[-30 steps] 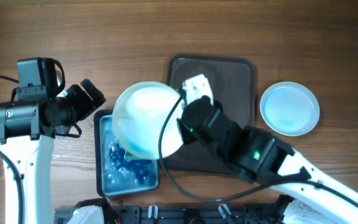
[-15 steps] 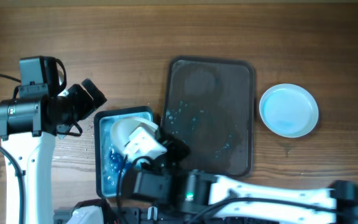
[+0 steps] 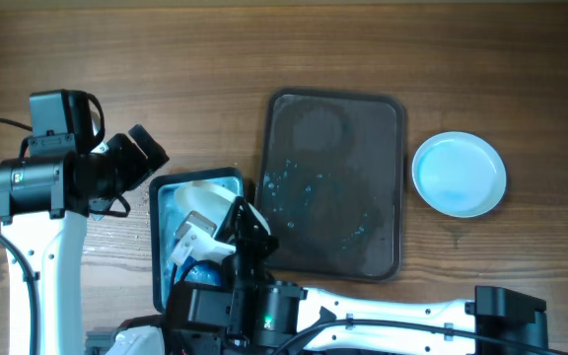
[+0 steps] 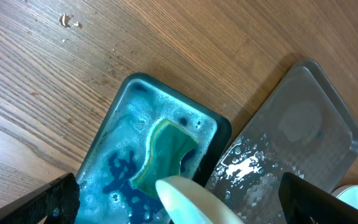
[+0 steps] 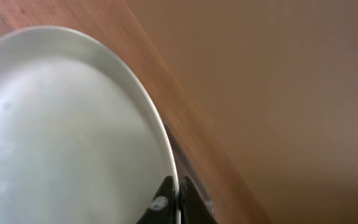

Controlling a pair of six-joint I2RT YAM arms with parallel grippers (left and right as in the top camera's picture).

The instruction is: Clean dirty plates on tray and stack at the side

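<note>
Wooden table (image 3: 166,59), right tool (image 5: 178,194) pinching plate (image 5: 61,124), tub (image 3: 195,176) half hidden underneath

Dark brown-grey tray (image 3: 355,128), rounded corners, low rim, flat on the table; blue-white droplets scattered left of centre. One plate (image 3: 459,174), white with bluish tint, lies flat just right of it, not touching. A second plate (image 5: 61,137), white, steeply tilted over the teal tub (image 3: 164,237), rim pinched in the right gripper (image 5: 178,200).

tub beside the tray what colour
The tub is teal-blue with a dark rim; best in left wrist view.
</note>
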